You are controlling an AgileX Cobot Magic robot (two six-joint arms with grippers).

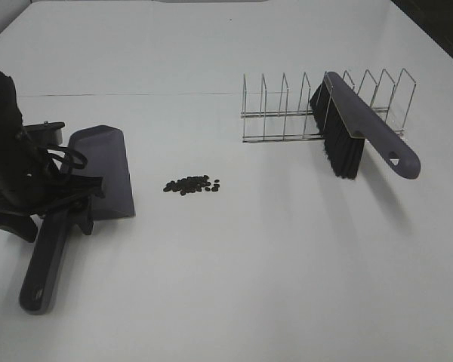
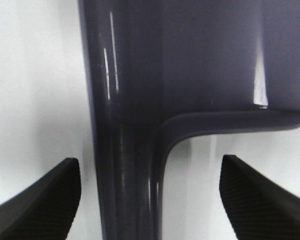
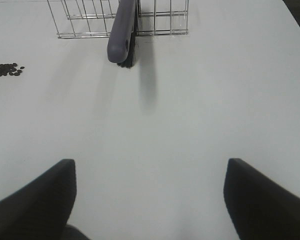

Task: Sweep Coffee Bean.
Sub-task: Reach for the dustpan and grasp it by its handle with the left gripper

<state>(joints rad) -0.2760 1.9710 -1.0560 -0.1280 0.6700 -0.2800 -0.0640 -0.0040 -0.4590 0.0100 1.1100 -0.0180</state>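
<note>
A small pile of dark coffee beans (image 1: 192,185) lies on the white table, just right of the grey dustpan (image 1: 98,173); the pile also shows in the right wrist view (image 3: 6,70). The dustpan lies flat with its handle (image 1: 47,256) pointing toward the front edge. My left gripper (image 1: 66,202) is open and straddles the handle where it joins the pan (image 2: 180,65), with a gap on both sides. The grey brush (image 1: 362,128) leans in a wire rack at the back right and also shows in the right wrist view (image 3: 121,35). My right gripper (image 3: 150,200) is open and empty over bare table.
The wire rack (image 1: 279,109) stands behind and to the right of the beans, and the brush handle juts out of it toward the front right. The rack also shows in the right wrist view (image 3: 85,20). The table's dark edges lie at the far corners.
</note>
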